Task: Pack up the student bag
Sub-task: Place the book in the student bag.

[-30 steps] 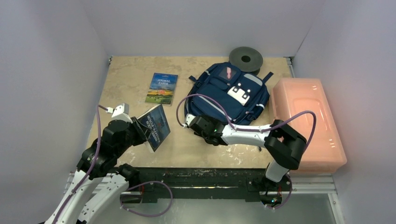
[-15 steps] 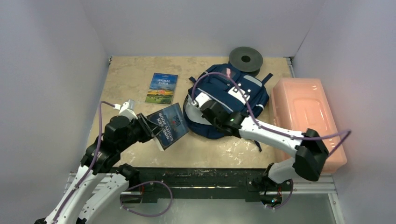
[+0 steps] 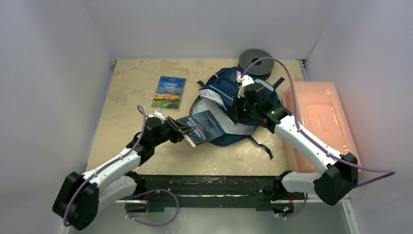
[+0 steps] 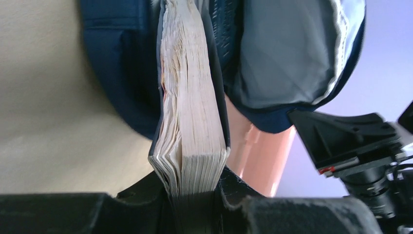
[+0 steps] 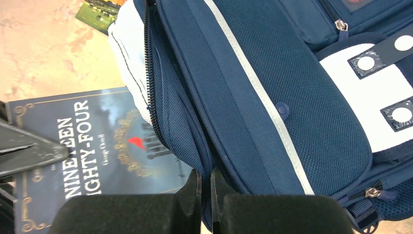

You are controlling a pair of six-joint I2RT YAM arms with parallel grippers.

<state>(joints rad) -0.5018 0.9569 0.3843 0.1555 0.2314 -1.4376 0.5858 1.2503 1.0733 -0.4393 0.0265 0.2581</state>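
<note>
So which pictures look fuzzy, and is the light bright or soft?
Top external view: soft light, faint shadows; the pink box seems to tint the wall beside it. Left wrist view: the book is sharp up close, the student bag behind goes soft. Right wrist view: bag crisp, right end effector dark and blurry.

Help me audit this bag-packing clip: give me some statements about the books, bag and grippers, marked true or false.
The left gripper holds the dark blue "Nineteen Eighty-Four" paperback book. True.
The green-covered "Animal Farm" paperback is inside the navy blue fabric backpack. False: it lies on the beige table, left of the backpack.
The right gripper is shut on the backpack's fabric. True.
The pink translucent plastic box sits left of the backpack. False: it sits to its right.
</note>
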